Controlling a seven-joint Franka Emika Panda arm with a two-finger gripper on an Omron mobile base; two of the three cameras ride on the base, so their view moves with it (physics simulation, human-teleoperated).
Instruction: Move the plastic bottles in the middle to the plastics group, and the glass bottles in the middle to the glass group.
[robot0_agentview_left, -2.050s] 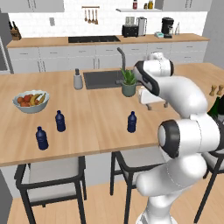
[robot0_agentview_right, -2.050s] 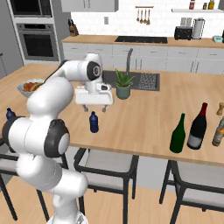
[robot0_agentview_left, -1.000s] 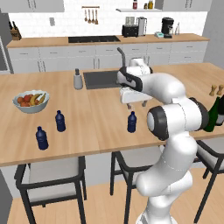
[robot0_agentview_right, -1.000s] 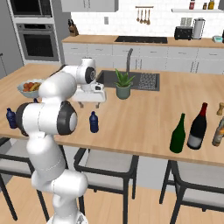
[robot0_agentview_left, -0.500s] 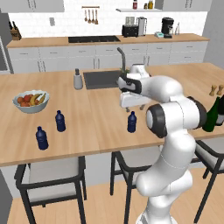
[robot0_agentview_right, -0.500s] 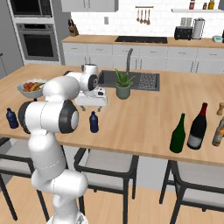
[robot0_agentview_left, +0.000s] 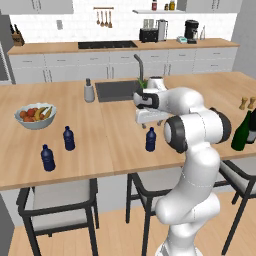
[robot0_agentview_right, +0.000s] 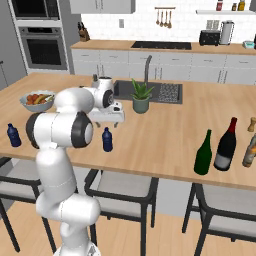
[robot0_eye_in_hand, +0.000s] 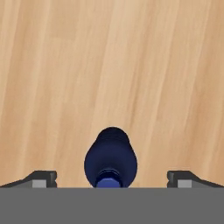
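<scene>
Hand view looks straight down on the middle blue bottle (robot0_eye_in_hand: 110, 159), cap centred between the two spread fingertips (robot0_eye_in_hand: 42, 178) — nothing pinched yet. Came down and outward from higher up over the last two seconds, gripper (robot0_agentview_left: 149, 116) now above the bottle on the island counter (robot0_agentview_left: 115, 145). Probably ready to descend and grasp, then carry left to the plastics group (robot0_agentview_left: 56, 148).
</scene>
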